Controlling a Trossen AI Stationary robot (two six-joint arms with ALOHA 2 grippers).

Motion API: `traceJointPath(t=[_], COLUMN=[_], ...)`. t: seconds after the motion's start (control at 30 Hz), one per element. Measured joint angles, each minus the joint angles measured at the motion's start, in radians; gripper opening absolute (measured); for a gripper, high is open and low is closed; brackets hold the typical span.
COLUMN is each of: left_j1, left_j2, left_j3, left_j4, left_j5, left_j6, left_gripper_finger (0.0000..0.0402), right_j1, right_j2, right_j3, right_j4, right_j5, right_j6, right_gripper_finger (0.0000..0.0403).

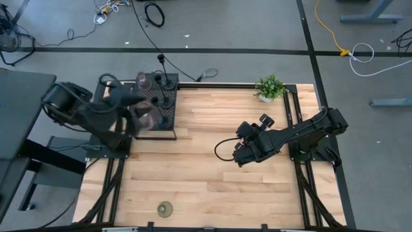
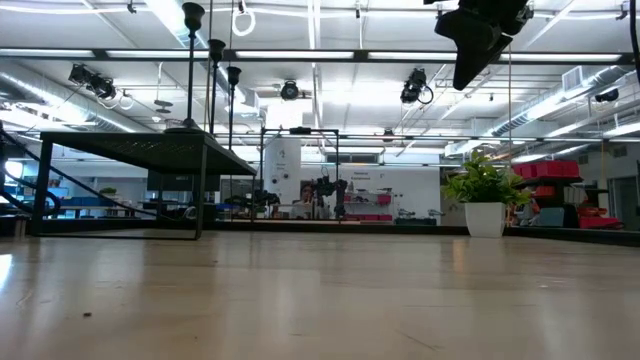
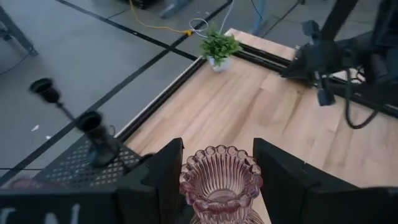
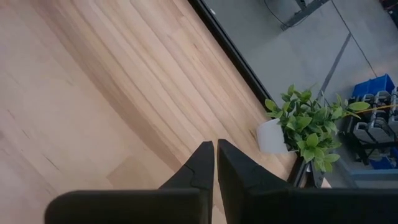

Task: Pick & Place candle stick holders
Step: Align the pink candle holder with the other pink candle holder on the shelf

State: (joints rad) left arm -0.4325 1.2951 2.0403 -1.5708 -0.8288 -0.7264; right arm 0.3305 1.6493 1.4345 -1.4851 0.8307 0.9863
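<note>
My left gripper (image 1: 143,117) is at the table's far left, over the black mesh box (image 1: 161,106), shut on a pinkish glass goblet (image 3: 221,180) with a scalloped rim. A second pinkish goblet (image 1: 143,82) and thin black stem holders (image 1: 166,80) stand on the box top by their round bases. The stems also show in the left wrist view (image 3: 99,134) and the low view (image 2: 192,60). A squat olive-gold holder (image 1: 165,209) sits on the table near the front edge. My right gripper (image 1: 239,156) hangs shut and empty above the table's middle right. My left gripper pinches the goblet's ribbed cup (image 3: 186,186) between its two fingers (image 3: 163,177), one on each side, just below the scalloped rim. The rim faces toward the wrist camera. The goblet's foot lies below the picture's edge, so I cannot tell whether it is clear of the box.
A small green potted plant (image 1: 270,87) stands at the table's far right corner. Bare wood (image 1: 206,180) lies between the box, the olive-gold holder and the right arm. Black frame rails (image 1: 296,109) run along the table's edges.
</note>
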Motion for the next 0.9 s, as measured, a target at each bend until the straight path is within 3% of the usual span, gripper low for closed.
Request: traceJointPath(t=[0.37,0.57,0.9], left_j1=[-0.022,-0.022,-0.021], left_j2=[-0.326,-0.471,-0.625], left_j3=[-0.415,-0.652,-1.040], left_j4=[-0.002,0.003,0.065], left_j5=[-0.084,-0.218,-0.441], left_j6=[-0.165,-0.188,-0.357], left_gripper_finger=[0.0176,0.0176,0.0176], right_j1=[0.000,0.000,-0.009], right_j2=[0.000,0.000,0.000], right_j3=[0.000,0.000,0.000], right_j4=[0.002,0.039,0.092], right_j5=[0.000,0.014,0.051], right_j6=[0.001,0.001,-0.004], right_gripper_finger=[0.0022,0.0022,0.0022])
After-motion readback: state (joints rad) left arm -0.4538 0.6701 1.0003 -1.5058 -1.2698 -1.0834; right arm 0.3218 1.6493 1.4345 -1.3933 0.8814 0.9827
